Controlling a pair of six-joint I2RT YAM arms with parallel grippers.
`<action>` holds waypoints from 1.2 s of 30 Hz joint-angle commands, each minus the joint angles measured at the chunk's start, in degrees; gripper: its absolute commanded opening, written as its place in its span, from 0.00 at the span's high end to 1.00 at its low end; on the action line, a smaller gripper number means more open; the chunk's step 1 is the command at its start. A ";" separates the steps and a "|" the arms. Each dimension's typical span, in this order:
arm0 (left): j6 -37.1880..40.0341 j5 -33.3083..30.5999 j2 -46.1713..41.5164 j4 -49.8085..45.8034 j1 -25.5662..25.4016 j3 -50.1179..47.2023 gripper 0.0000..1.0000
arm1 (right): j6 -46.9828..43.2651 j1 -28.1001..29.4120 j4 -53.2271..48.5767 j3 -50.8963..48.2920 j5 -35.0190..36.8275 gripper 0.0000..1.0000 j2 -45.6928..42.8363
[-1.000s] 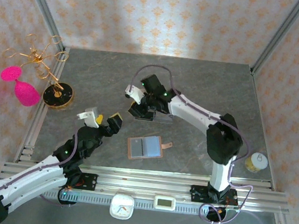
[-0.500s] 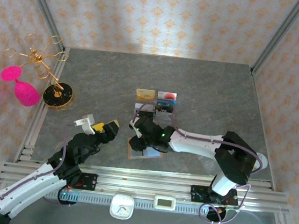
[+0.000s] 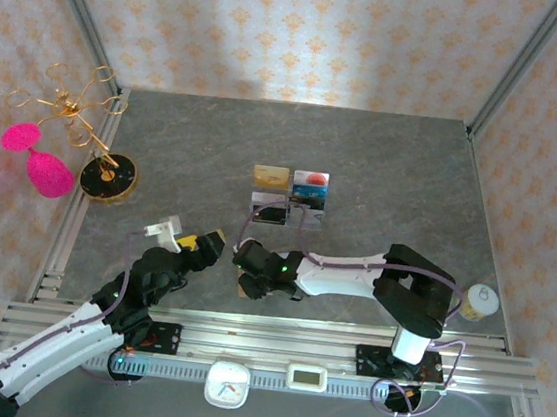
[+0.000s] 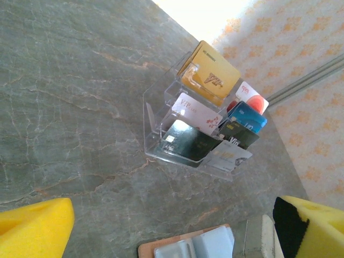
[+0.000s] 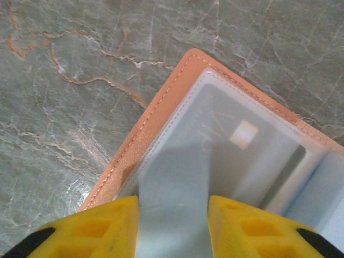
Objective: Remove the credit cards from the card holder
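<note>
Right gripper [image 5: 172,208] first: its two yellow fingers [image 5: 110,223] stand partly apart, straddling the near edge of a bluish clear sleeve of the card holder [image 5: 141,129], with nothing pinched between them that I can see. Looking down from above, it sits low over the holder near the front of the table [image 3: 393,171], and the white arm reaching in from the right covers most of the booklet. The holder lies open and flat on the grey stone top, its pinkish-tan stitched leather border showing around the sleeves. One credit card [image 5: 242,142] sits inside the sleeve just ahead of the fingers, a pale chip and faint lettering showing through the plastic. Whether the fingertips touch the sleeve, I cannot tell.

Left gripper [image 3: 188,236] hangs just left of the holder, jaws spread wide and empty. Its own camera shows its yellow pads [image 4: 32,226] in the bottom corners, with a corner of the holder at the lower edge between them. Further back stands a clear acrylic tiered stand [image 4: 153,117] carrying other cards: a gold card [image 4: 212,75] at the top, a white one below it, a black one in front, and red-and-white, blue and dark ones on the right. The stand is well apart from the holder, toward the middle of the table. A gold wire ornament [image 3: 68,109] stands at the left edge and a small yellow jar [image 3: 476,303] at the right
</note>
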 commanded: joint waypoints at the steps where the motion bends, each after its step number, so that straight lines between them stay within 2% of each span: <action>1: -0.10 1.21 1.00 0.51 0.47 0.28 0.05 | 0.55 0.94 -3.15 1.77 3.40 0.61 2.28; 4: 0.19 1.73 1.98 0.66 0.53 0.54 0.04 | 1.52 1.20 -3.88 1.57 4.23 0.65 3.35; 6: 0.80 2.71 2.86 1.13 0.51 0.65 0.05 | 2.22 1.18 -2.99 0.92 3.60 0.74 3.14; 9: 1.94 4.76 4.98 1.75 0.43 1.17 0.09 | 3.81 1.12 -0.34 -0.41 3.36 0.95 1.89; 11: 2.62 6.59 7.29 2.45 0.49 1.60 0.13 | 5.20 1.04 2.39 -1.47 3.07 1.00 0.08; 14: 3.06 10.26 11.11 4.91 0.47 1.80 0.29 | 7.77 0.69 6.42 -3.14 1.84 1.00 -2.66; 20: 2.84 17.20 19.71 11.22 0.17 1.72 0.75 | 11.42 -0.04 11.27 -6.13 1.81 1.00 -6.00; 22: 2.71 18.69 21.74 13.41 -0.17 1.62 0.85 | 12.12 -0.06 11.98 -6.84 1.98 1.00 -6.55; 27: 2.62 21.10 27.55 18.54 -2.10 2.01 0.95 | 13.36 -0.07 13.80 -8.46 1.81 1.00 -7.72; 31: 2.49 22.91 34.68 22.19 -3.54 3.06 0.96 | 13.79 -0.09 15.53 -9.60 1.59 1.00 -9.17; 34: 2.87 24.56 40.47 24.68 -4.48 4.51 0.96 | 13.76 0.14 16.08 -10.31 2.04 0.76 -11.38; 36: 3.19 25.70 43.95 25.23 -5.09 5.92 0.96 | 14.12 0.07 15.80 -11.31 3.92 0.69 -13.89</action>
